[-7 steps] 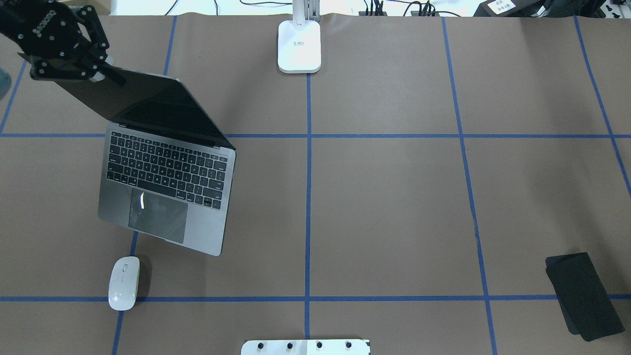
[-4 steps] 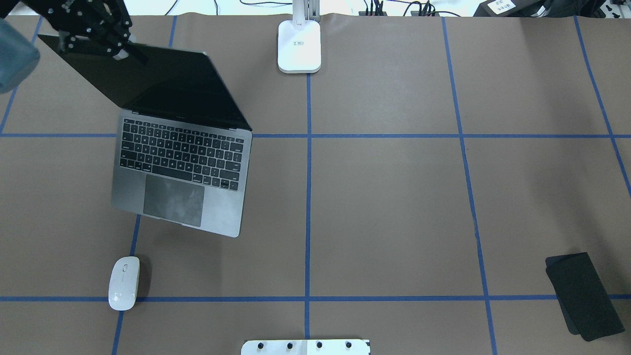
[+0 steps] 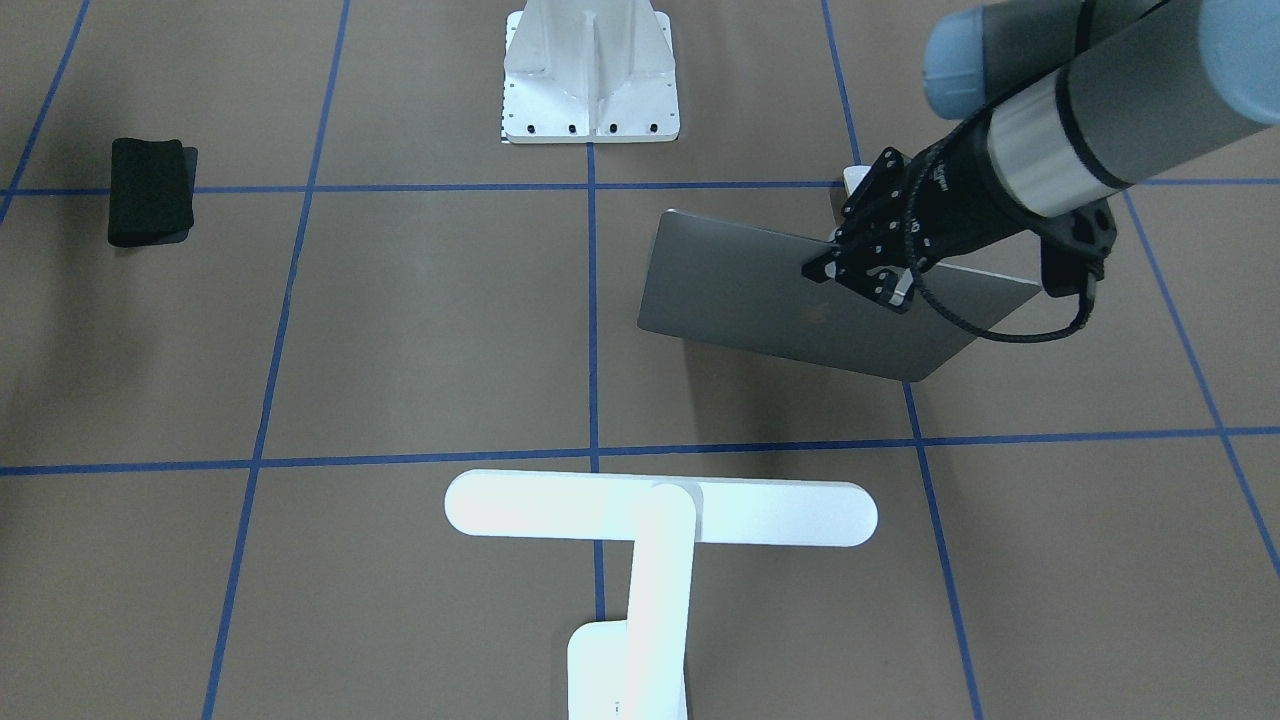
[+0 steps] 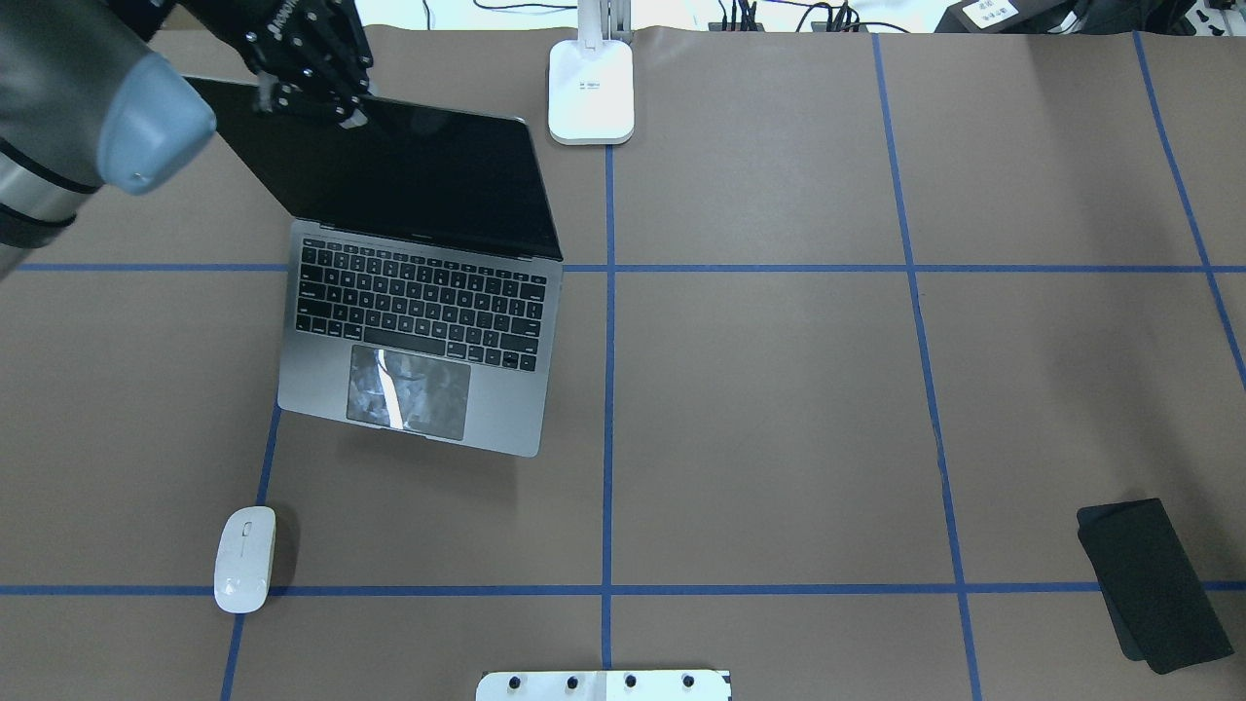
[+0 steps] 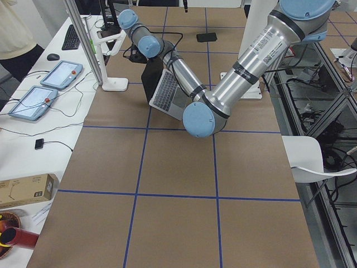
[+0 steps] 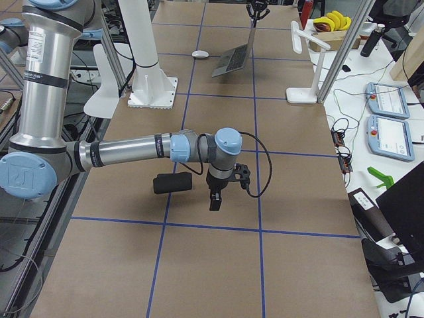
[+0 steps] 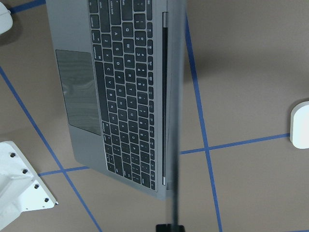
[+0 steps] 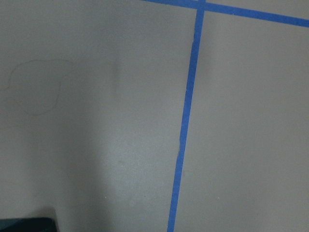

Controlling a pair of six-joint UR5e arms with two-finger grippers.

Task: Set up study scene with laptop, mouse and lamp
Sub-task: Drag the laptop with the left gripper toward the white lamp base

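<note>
The grey laptop (image 4: 419, 331) is open, its dark screen tilted back. My left gripper (image 4: 321, 92) is shut on the top edge of its lid and holds the laptop slightly off the table, casting a shadow. From the front, the gripper (image 3: 880, 270) pinches the grey lid (image 3: 760, 290). In the left wrist view the lid shows edge-on above the keyboard (image 7: 120, 87). The white mouse (image 4: 244, 559) lies near the front left. The white lamp (image 3: 660, 510) stands at the far middle edge, its base (image 4: 591, 92) beside the screen. My right gripper (image 6: 215, 199) hangs low over bare table; it is open.
A flat black pad (image 4: 1154, 584) lies at the front right, next to the right gripper. The white bolted pedestal (image 4: 604, 684) sits at the front middle edge. Blue tape lines grid the brown table (image 4: 779, 409).
My left gripper has carried the laptop to the right, toward the middle line and closer to the lamp base. The mouse, lamp and black pad have not moved.
</note>
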